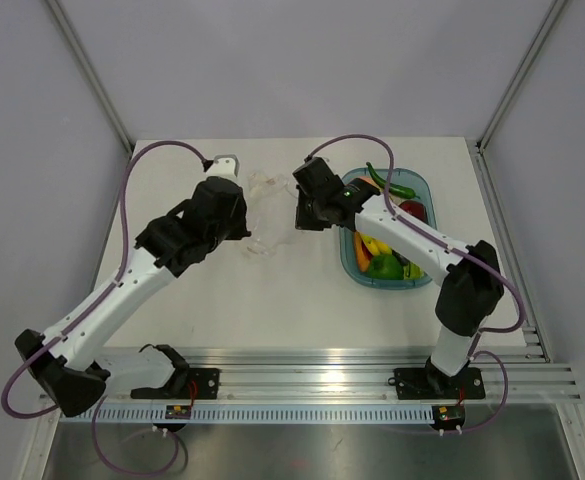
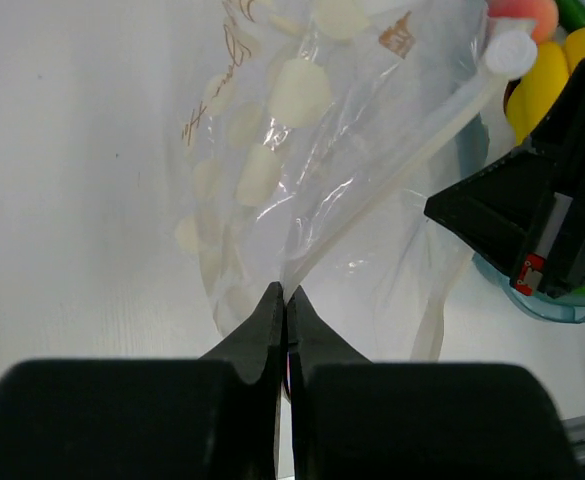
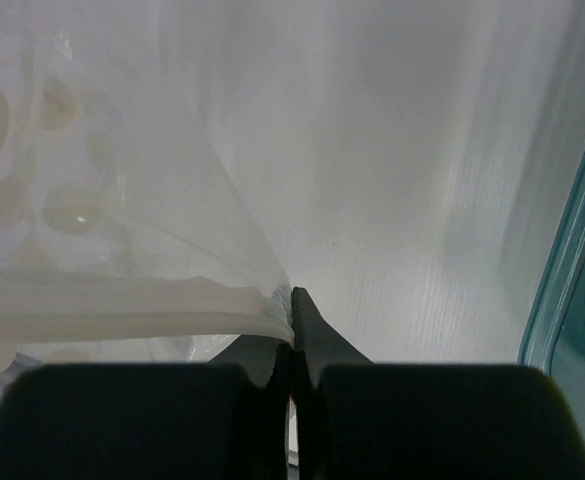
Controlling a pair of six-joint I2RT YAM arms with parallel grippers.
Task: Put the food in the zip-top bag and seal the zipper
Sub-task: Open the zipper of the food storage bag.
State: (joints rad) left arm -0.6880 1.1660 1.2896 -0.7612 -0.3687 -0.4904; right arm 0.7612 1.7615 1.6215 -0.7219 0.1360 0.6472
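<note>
1. White links and black joints form the left arm, which slants from the lower left of the overhead view up toward the centre. The left gripper (image 1: 244, 232) has its fingers pressed together, pinching the edge of the zip-top bag (image 1: 264, 212).
2. Just left of centre, between the two grippers, the bag is thin, clear, crinkly film printed with white round blobs. It is rumpled and glossy above the pale table (image 1: 272, 310).
3. The zipper (image 2: 412, 160) is a milky, narrow ridged strip. In the left wrist view it runs diagonally from the upper right down to the closed fingertips.
4. The right arm rises from its base at lower right, bends at the elbow and reaches left. The right gripper (image 1: 298, 215) is clamped on the strip's other end, fingers tight together.
5. At right, the teal oval tray (image 1: 424, 185) holds the food (image 1: 382, 258). These are smooth yellow, green, red and orange pieces, with a curved green one near the top rim.
</note>
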